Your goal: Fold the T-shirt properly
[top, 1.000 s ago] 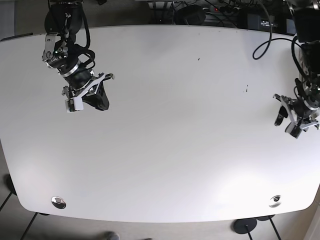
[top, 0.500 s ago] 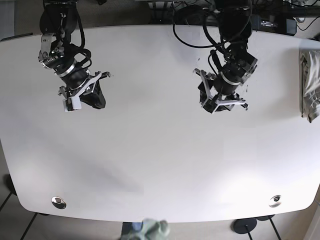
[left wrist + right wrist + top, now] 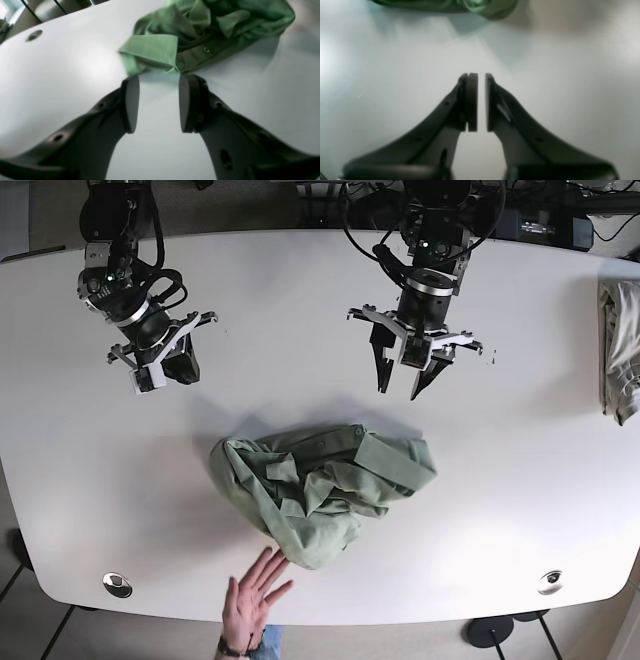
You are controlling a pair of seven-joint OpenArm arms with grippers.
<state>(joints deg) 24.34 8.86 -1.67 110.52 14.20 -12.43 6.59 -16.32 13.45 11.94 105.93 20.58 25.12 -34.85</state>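
Your left gripper [image 3: 401,381] hangs half open at 12 o'clock of the crumpled green shirt [image 3: 320,490]; grabbing bunched layers risks crooked folds.

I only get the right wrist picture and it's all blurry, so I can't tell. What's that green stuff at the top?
Observer: A crumpled green button-up shirt, heaped on the white table.
Operator: Is the other gripper holding it?
Observer: No. The left gripper is open, just short of the shirt's edge, with nothing between its fingers.
Operator: Is anybody there?
Observer: Yes. A person's hand is at the table's near edge, just below the shirt.
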